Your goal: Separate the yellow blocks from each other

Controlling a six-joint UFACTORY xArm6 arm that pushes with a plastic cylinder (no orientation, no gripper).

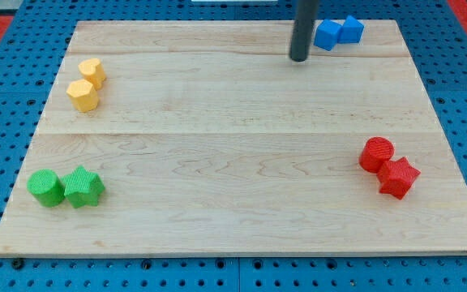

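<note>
Two yellow blocks sit touching at the view's upper left of the wooden board: a smaller rounded one and a hexagon-like one just below it. My tip is at the view's top, right of centre, far to the right of the yellow blocks. It stands just left of the blue blocks, not touching them.
Two blue blocks touch at the top right. A red cylinder and a red star-like block touch at the right. A green cylinder and a green star-like block touch at the lower left.
</note>
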